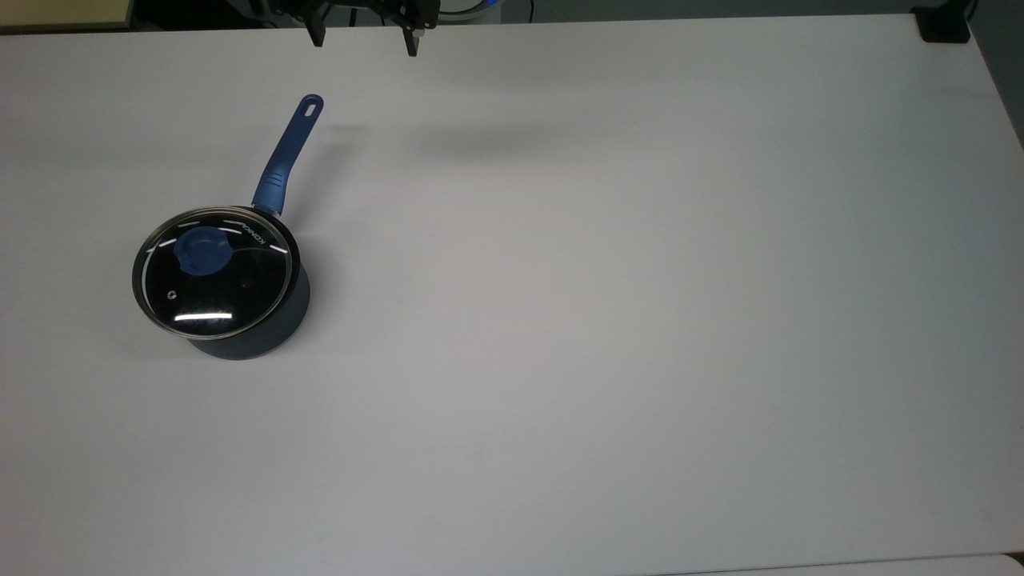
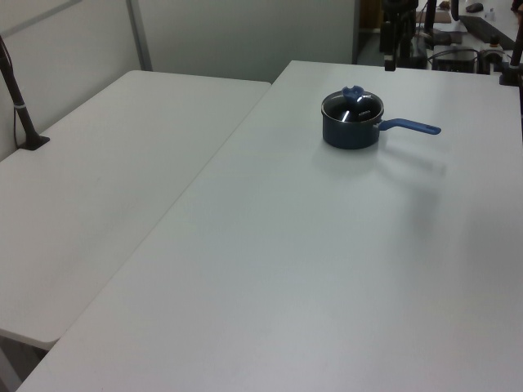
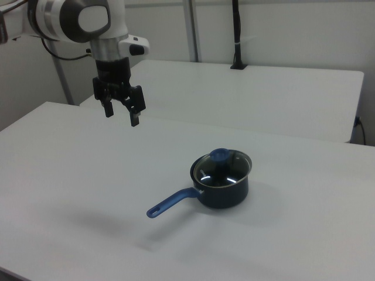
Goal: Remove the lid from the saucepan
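We see a white table (image 1: 640, 320) w/ a plain matte top. Beside it, in the left view, a second white table (image 2: 98, 196) sits edge to edge w/ a thin seam between. A black post (image 3: 237, 35) stands on that second table, near the wall.

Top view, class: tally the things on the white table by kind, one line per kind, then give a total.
Saucepan: 1
Lid, sitting on the saucepan: 1
Total: 2
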Robot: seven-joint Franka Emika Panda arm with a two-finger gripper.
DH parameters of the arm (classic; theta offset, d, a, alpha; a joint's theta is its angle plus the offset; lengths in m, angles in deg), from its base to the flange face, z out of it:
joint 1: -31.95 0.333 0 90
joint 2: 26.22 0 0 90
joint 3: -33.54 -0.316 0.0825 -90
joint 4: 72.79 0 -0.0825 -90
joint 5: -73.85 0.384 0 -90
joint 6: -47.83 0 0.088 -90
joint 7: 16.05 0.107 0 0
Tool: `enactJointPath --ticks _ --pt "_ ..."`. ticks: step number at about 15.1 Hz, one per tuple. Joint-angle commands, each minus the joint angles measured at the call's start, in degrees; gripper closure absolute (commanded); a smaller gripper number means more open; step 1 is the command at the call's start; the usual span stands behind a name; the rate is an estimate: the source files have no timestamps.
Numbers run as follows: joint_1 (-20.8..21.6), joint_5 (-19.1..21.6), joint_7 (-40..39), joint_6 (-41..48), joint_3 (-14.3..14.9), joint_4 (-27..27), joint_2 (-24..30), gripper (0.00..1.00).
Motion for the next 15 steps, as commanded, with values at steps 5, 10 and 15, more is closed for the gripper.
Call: enactJointPath --ticks 5,10,15 --pt "0.2 -0.8 -0.1 -1.2 0.3 -0.2 0.1 0.0" --pt "0.2 -0.7 -0.1 -1.2 0.3 -0.2 0.1 0.0" --pt "-2.0 -0.7 -0.5 -1.4 0.3 1.2 0.0 0.0"
